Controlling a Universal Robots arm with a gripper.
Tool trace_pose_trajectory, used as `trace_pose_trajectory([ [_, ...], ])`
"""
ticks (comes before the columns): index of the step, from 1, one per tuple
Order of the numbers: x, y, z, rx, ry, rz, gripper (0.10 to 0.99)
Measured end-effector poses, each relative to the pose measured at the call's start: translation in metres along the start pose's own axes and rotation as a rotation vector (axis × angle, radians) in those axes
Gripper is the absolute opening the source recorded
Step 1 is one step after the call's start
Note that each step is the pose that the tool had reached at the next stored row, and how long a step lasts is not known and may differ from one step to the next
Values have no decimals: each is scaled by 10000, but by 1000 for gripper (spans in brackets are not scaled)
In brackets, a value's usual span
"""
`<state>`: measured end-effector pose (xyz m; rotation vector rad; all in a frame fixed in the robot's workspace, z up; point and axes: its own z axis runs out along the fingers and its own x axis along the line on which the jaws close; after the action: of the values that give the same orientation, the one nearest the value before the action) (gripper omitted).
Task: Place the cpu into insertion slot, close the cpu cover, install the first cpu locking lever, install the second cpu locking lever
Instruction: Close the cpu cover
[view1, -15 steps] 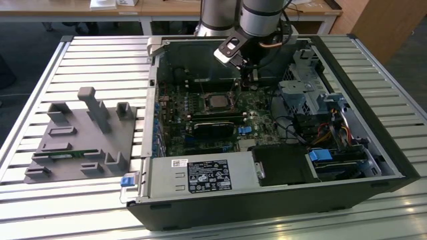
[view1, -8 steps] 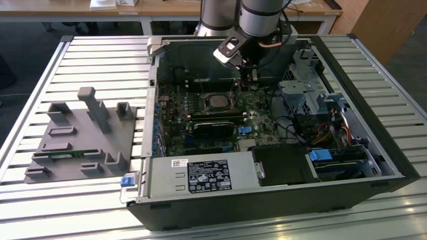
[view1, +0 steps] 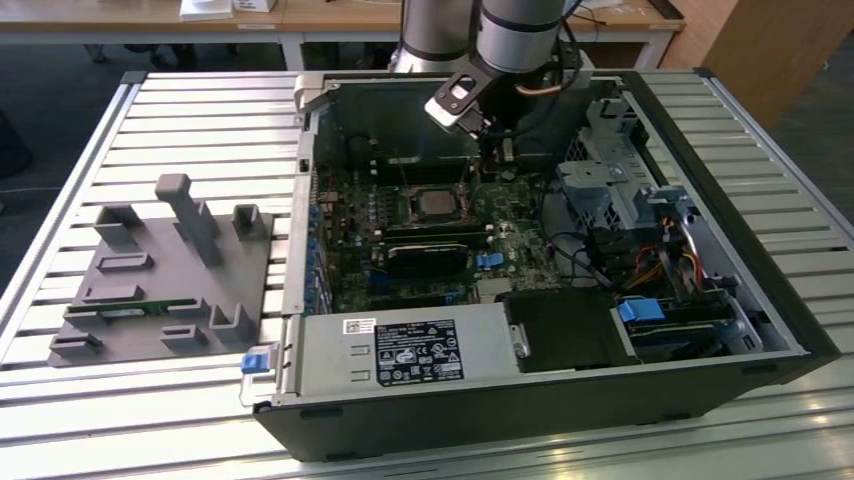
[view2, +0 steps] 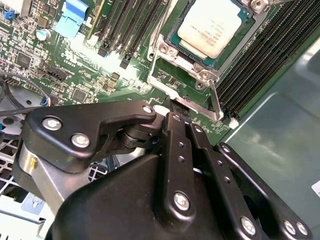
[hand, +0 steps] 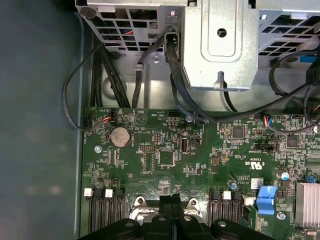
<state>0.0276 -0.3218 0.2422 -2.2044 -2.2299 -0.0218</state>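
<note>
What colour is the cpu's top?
Pale silver-grey; the cpu shows best in the second wrist view.

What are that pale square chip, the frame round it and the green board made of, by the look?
The chip: metal top, likely; pale silver-grey, matte, soft sheen.
The frame: bare metal, seemingly steel; thin, bright glints along its edges.
The board: probably a rigid glossy laminate; green coat, fine traces, soldered parts.

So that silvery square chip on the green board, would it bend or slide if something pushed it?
The cpu looks like a flat plate with a metal top, so it is probably stiff, not floppy. It sits framed by the metal cpu cover, so a sideways push likely wouldn't shift it. Thin and small, it is probably light.
</note>
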Motion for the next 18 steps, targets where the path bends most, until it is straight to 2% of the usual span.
trace_pose_trajectory([
  [18,1,-59,0,-1,24,-1,106],
])
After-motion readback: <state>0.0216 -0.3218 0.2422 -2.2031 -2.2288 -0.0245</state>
